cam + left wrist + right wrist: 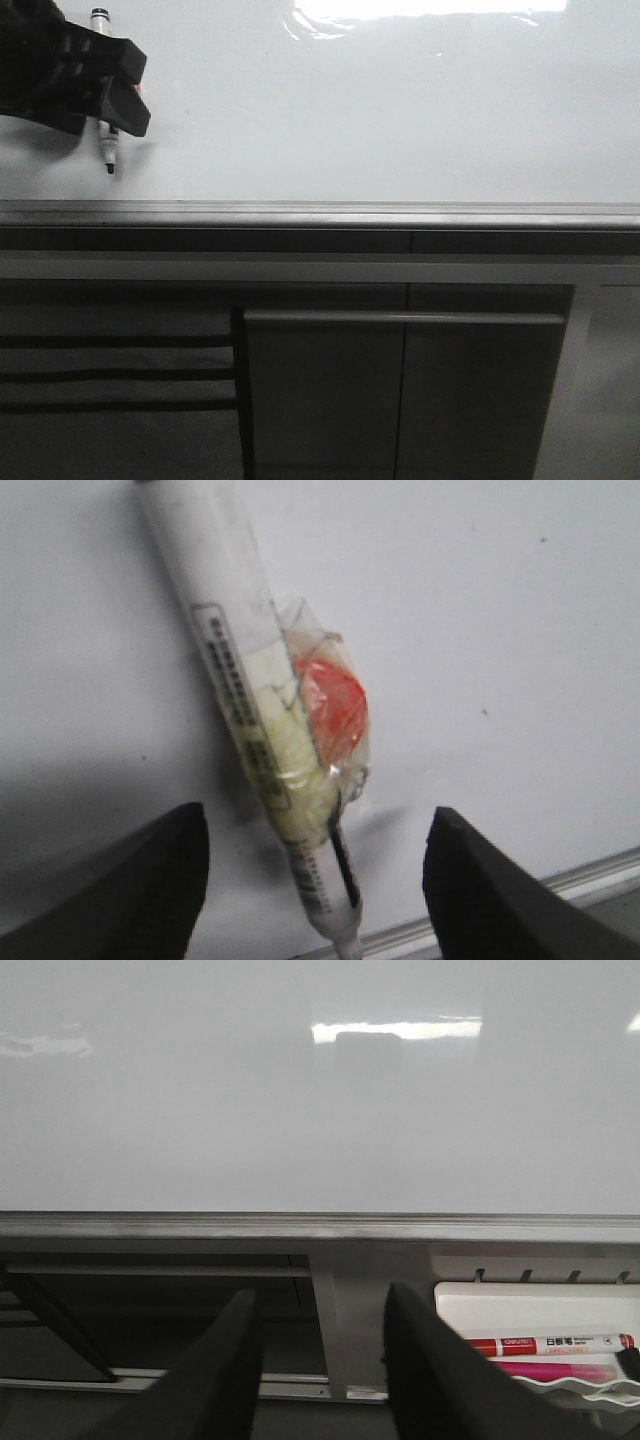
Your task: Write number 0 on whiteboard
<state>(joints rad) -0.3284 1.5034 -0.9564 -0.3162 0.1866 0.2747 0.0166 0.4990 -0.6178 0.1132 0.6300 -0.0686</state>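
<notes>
The whiteboard [400,120] is a glossy white board with glare along its top and a grey rail [320,213] under it. The number 0 is out of view. At the board's far left a white marker [108,152] points tip down against the surface. My left gripper [140,92] is around it, open. In the left wrist view the marker [225,630] carries a wad of clear tape and a red piece [333,705]; the left gripper [315,825] has its dark fingers wide apart, neither touching it. My right gripper [320,1300] is open and empty below the whiteboard [300,1110].
Dark grey cabinet panels [400,400] with a horizontal handle bar [400,318] stand under the rail. Beside my right gripper a white tray [530,1305] holds a red marker [550,1344] and a pink one [550,1368].
</notes>
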